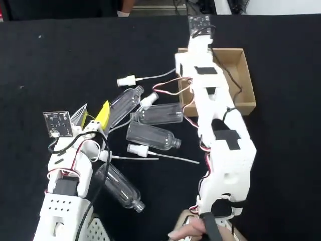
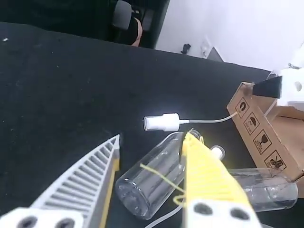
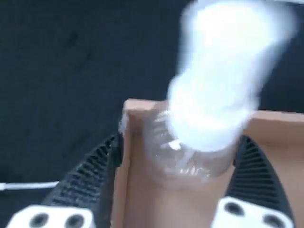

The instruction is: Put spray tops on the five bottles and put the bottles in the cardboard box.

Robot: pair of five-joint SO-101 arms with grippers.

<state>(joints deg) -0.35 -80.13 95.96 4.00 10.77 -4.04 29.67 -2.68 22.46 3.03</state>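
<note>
I find the right gripper point(image 3: 179, 142) with its jaws opening around a clear capped bottle point(image 3: 194, 156), whose white spray top point(image 3: 228, 57) is on. This bottle hangs over the cardboard box point(image 3: 137, 190), just inside one wall. In the high view the right arm stretches across the black surface point(image 1: 50, 60) to that box, which sits at the far side. The left gripper point(image 2: 153, 137) has its jaws part open, a white finger point(image 2: 80, 190) on one side and a yellow finger point(image 2: 209, 185) on the other. An uncapped bottle point(image 2: 152, 180) lies on the surface between and below them, and I cannot tell whether either finger touches it. Just past its neck lies a loose spray top point(image 2: 162, 122), its tube trailing toward the box. A second bottle point(image 1: 160, 114) lies near the box, with a small white top point(image 1: 149, 99) close to it; I cannot tell whether the two are joined. A third bottle point(image 1: 153, 135) lies just beside the second. A fourth bottle point(image 1: 120, 186) lies beside the left arm. Another spray top point(image 1: 138, 149) lies between the third and fourth bottles, its tube pointing toward the right arm.
</note>
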